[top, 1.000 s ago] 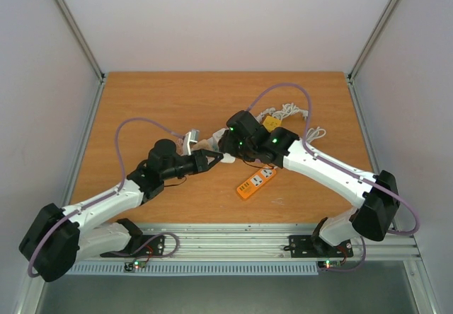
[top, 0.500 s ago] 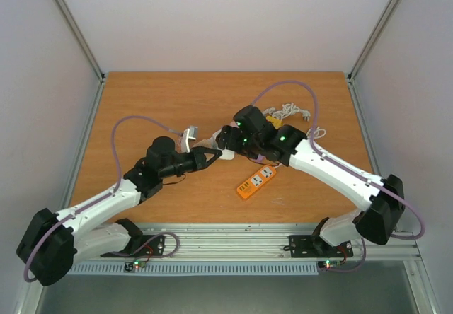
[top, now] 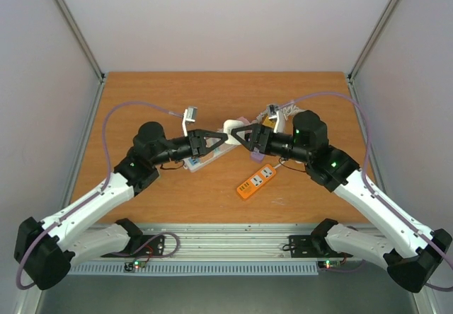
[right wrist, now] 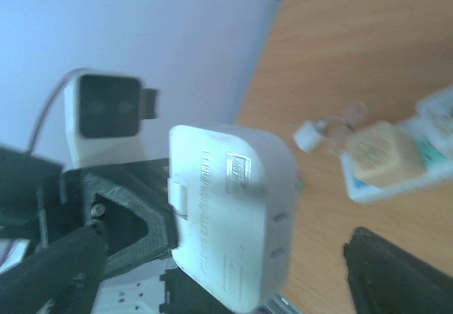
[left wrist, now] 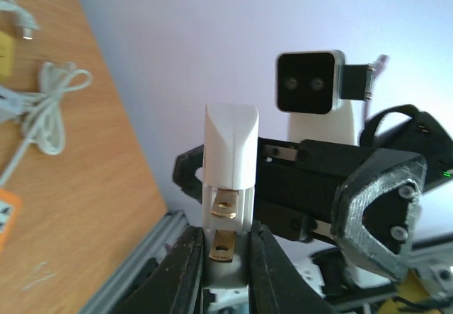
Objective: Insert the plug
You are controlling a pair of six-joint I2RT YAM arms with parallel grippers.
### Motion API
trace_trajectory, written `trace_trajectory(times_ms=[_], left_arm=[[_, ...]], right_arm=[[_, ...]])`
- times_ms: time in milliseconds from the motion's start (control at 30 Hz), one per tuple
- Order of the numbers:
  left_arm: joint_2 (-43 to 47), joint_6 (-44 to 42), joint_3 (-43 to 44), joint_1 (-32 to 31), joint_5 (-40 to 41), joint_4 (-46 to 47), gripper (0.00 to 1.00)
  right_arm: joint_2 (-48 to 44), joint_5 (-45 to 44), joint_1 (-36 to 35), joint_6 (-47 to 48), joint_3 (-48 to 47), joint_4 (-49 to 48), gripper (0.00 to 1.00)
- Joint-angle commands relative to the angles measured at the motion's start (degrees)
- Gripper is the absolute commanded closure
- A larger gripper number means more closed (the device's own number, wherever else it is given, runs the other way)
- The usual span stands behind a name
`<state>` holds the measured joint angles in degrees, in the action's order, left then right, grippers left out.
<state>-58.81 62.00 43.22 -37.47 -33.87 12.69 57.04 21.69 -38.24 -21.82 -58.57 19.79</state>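
- The left gripper [top: 221, 136] is holding the plug [top: 231, 126] off the table [top: 141, 109], over the middle of the board, slightly toward the far side.
- In the left wrist view its jaws are standing nearly shut. Both fingers [left wrist: 185, 275] are pressing on the lower end of the white plug [left wrist: 231, 141] from either side.
- Two brass blades [left wrist: 225, 206] are showing on the plug's face, one just above the fingers and one down between them.
- The plug's rounded white end is sticking up past the fingertips, toward the right arm.
- The right gripper [top: 242, 136] is facing the left one tip to tip, just right of the plug, with its jaws spread wide.
- In the right wrist view the plug [right wrist: 233, 222] is filling the space between the jaws. One dark finger [right wrist: 396, 275] is standing clear of it at the lower right, with a gap showing. The other finger is lying blurred at the lower left, and I cannot tell whether it is touching the plug.
- The right gripper is gripping nothing.
- The orange power strip [top: 256, 182] is lying flat on the table, near and right of the plug, below the right gripper and well apart from the plug.
- A white power strip [top: 197, 161] is lying under the left gripper, left of the orange one. A yellowish block [right wrist: 382, 155] is sitting on it.
- Loose white cable [top: 287, 109] is lying at the far right of the table.
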Motion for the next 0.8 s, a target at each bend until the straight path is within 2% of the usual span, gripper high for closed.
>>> trace_trajectory(times_ms=[0, 100, 200, 400, 667, 767], left_arm=[[1.1, 5.9, 3.6, 0.2, -7.6, 9.2, 0.99], [1.9, 4.6, 5.5, 1.3, -12.1, 9.1, 0.99], [1.8, 4.5, 6.7, 1.5, -14.7, 10.0, 1.0], [1.8, 4.2, 8.3, 1.9, -16.8, 7.6, 1.0], [2.0, 1.9, 9.4, 3.6, -18.5, 4.1, 1.0], [2.4, 0.6, 9.7, 4.6, -18.0, 0.9, 0.89]], right_arm=[[-0.3, 10.1, 0.2, -2.0, 0.5, -13.2, 0.21], [1.6, 15.6, 0.1, -5.0, 0.2, -23.6, 0.31], [3.3, 19.4, -0.1, -7.4, -1.0, -28.1, 0.39], [3.1, 20.1, -0.2, -7.2, -1.9, -25.9, 0.51], [1.7, 20.9, -0.2, -6.3, -0.1, -25.6, 0.75], [1.7, 20.7, -0.1, -6.9, -0.1, -25.4, 0.86]])
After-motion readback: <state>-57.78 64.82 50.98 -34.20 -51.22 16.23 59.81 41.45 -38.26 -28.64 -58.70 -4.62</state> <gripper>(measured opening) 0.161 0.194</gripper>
